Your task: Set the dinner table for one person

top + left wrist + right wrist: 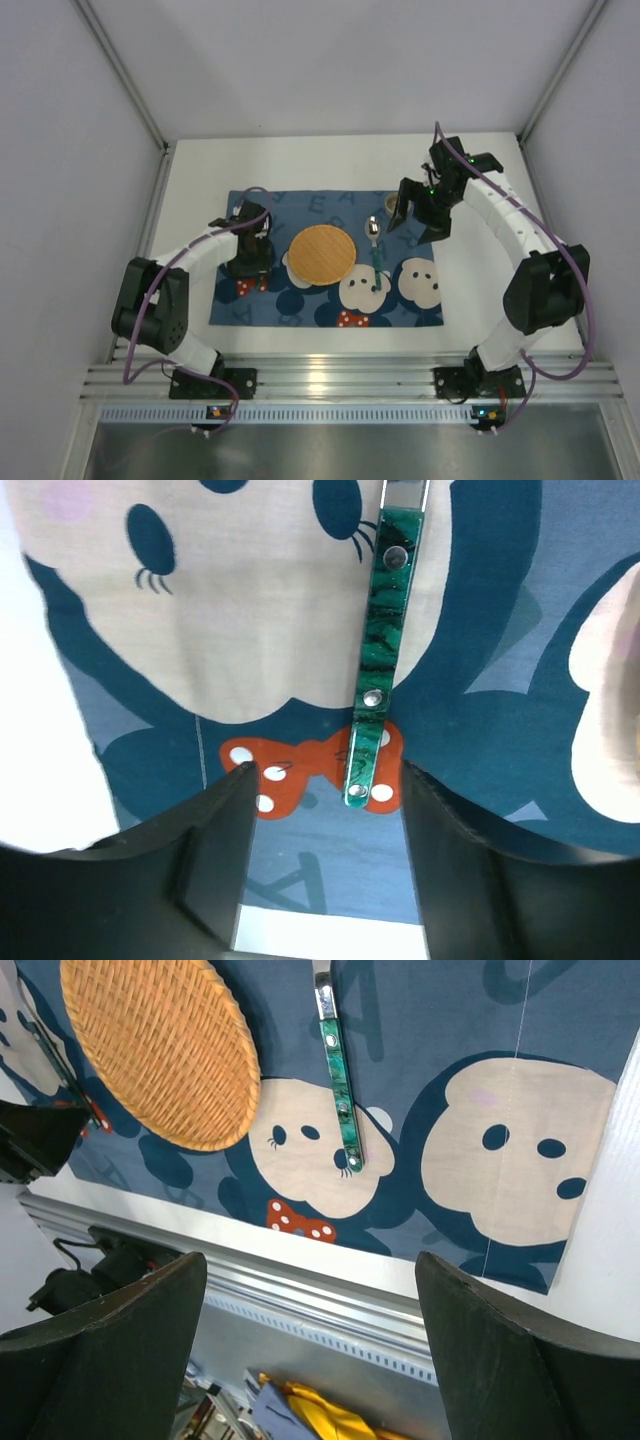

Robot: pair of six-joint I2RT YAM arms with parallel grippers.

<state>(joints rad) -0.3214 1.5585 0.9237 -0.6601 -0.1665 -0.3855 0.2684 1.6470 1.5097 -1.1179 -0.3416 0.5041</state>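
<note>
The dinner table (300,165), a large flat white tabletop with a ribbed aluminium rail at its 6 o'clock edge, lies under both my arms. The blue bear-print cloth placemat (330,205) is spread across its middle.

At the mat's centre sits the round woven wicker plate (322,254). The metal spoon with a green marbled handle (374,243) lies at the plate's 3 o'clock, bowl toward 12, as a diner would want it.

My left gripper (325,778) hangs low at the plate's 9 o'clock with its jaws spread. Between them, flat on the cloth, lies a 2nd green marbled riveted handle (378,630), close to the right finger but apparently free of both. I judge this piece is placed as the spoon's partner on the other side of the plate.

My right gripper (310,1265) hovers at about 2 o'clock from the plate, its jaws wide and holding nothing, probably to stay clear.

The left utensil's working end is cut off in my wrist view, so I cannot tell whether it is a fork or a knife. From above, my own gripper hides it. I see a small round cup at the mat's far edge, but no napkin in any view.
</note>
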